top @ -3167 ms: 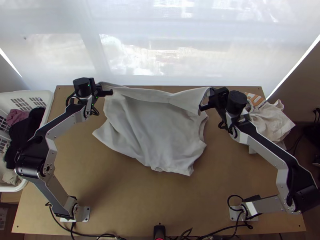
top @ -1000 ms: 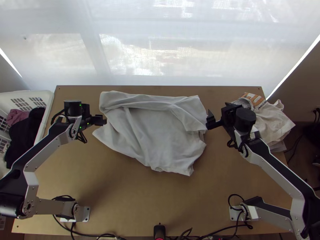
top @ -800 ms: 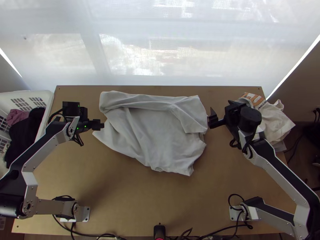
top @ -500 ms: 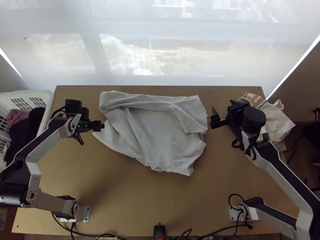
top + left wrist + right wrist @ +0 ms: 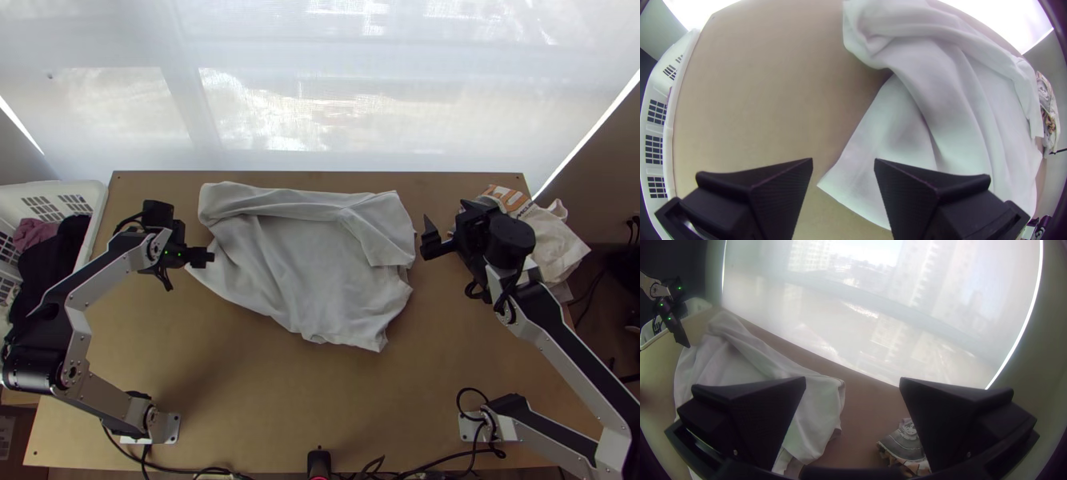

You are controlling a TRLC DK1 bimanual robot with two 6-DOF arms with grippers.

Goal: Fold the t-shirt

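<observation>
A robot lab setup: two arms (image 5: 572,352) (plus a laundry basket (image 5: 97,200)).

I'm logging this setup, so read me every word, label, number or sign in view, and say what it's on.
Nothing can be quoted for certain.
Pale letters on an orange patch, by the cloth pile right of the t-shirt: too small.
Dark letters beside that patch: too small.
Faint marks on a pale sheet, top view's lower left edge: too small.

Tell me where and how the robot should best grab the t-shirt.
I'd pinch the t-shirt at the pointed corner nearest the left hand, coming from where the laundry basket stands: that corner seems flat and juts clear of the bulkier folds.
</observation>
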